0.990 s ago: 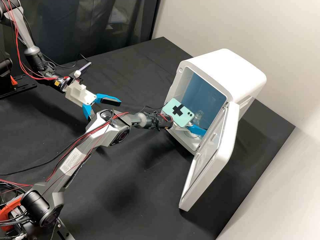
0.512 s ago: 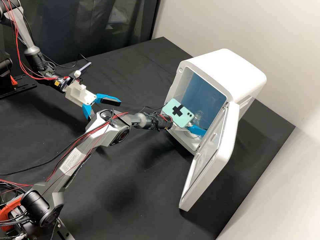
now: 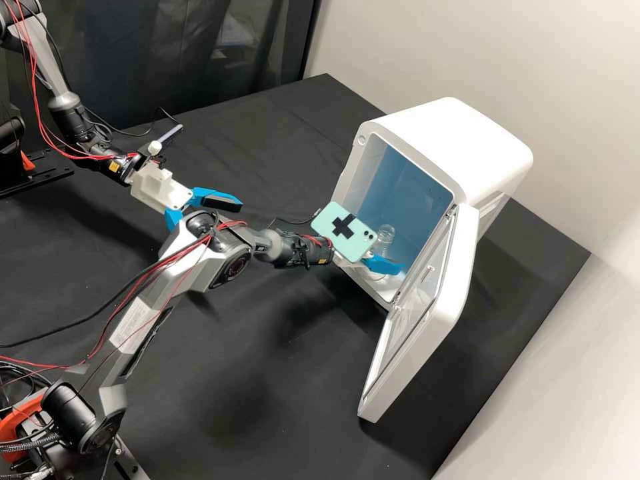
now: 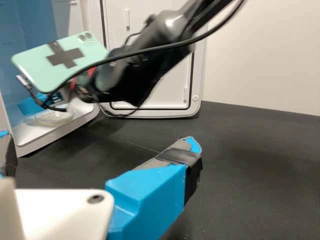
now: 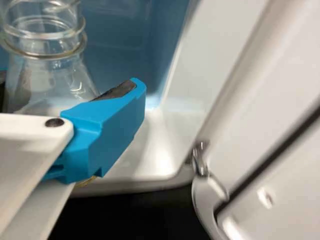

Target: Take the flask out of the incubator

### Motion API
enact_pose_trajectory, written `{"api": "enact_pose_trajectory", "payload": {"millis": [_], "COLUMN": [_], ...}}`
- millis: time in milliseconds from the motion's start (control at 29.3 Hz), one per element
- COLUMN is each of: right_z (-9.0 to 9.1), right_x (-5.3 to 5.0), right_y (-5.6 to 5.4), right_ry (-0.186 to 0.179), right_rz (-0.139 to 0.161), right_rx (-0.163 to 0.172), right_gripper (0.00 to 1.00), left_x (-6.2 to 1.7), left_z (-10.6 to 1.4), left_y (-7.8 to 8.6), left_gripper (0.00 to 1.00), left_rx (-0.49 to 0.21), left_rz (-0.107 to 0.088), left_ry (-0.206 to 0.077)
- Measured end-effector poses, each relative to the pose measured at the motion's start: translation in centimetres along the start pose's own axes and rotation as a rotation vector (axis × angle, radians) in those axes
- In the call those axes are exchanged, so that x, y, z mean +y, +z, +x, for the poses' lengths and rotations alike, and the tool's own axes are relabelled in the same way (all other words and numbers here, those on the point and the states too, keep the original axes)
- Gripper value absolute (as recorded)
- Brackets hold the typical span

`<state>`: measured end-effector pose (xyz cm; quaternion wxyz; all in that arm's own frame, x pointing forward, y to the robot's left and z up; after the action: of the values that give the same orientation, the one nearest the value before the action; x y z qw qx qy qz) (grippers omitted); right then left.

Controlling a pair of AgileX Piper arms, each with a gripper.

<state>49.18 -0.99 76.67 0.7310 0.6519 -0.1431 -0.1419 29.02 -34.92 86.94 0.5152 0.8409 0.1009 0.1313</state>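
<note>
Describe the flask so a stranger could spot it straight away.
Find the white incubator with its door open. Inside, low at the front, is the flask. It is the only clear glass thing there, cone-shaped with a ringed neck.

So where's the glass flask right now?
In the high view, right of centre, the flask is at the open front of the incubator, just inside its floor edge, gripped by the right gripper, with the open door beside it.
</note>
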Motion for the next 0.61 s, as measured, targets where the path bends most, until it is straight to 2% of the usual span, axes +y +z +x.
{"api": "enact_pose_trajectory", "payload": {"millis": [205,273,341,512,580,615], "right_z": [-3.9,-5.1,-6.0,-8.0,-8.7,-9.0], "right_x": [0.1,0.3,0.3,0.4,0.5,0.6], "right_y": [1.2,1.7,2.2,3.6,4.3,4.6], "right_ry": [-0.027,-0.029,-0.039,-0.064,-0.070,-0.069], "right_rz": [-0.001,0.013,0.014,0.013,0.014,0.024], "right_rx": [0.064,0.087,0.104,0.125,0.120,0.118], "right_gripper": [0.00,0.00,0.00,0.00,0.00,0.00], "left_x": [-0.09,-0.10,-0.05,-0.24,-0.20,-0.19], "left_z": [-0.1,-0.1,-0.1,-0.4,-0.4,-0.4], "left_y": [0.0,-0.1,-0.2,-0.6,-0.7,-0.8], "left_gripper": [1.00,1.00,1.00,1.00,1.00,1.00], "left_rx": [0.001,0.003,0.007,0.020,0.024,0.025], "left_rz": [0.000,-0.001,-0.002,-0.004,-0.004,-0.005], "left_ry": [-0.003,-0.002,0.002,-0.006,-0.005,-0.005]}}
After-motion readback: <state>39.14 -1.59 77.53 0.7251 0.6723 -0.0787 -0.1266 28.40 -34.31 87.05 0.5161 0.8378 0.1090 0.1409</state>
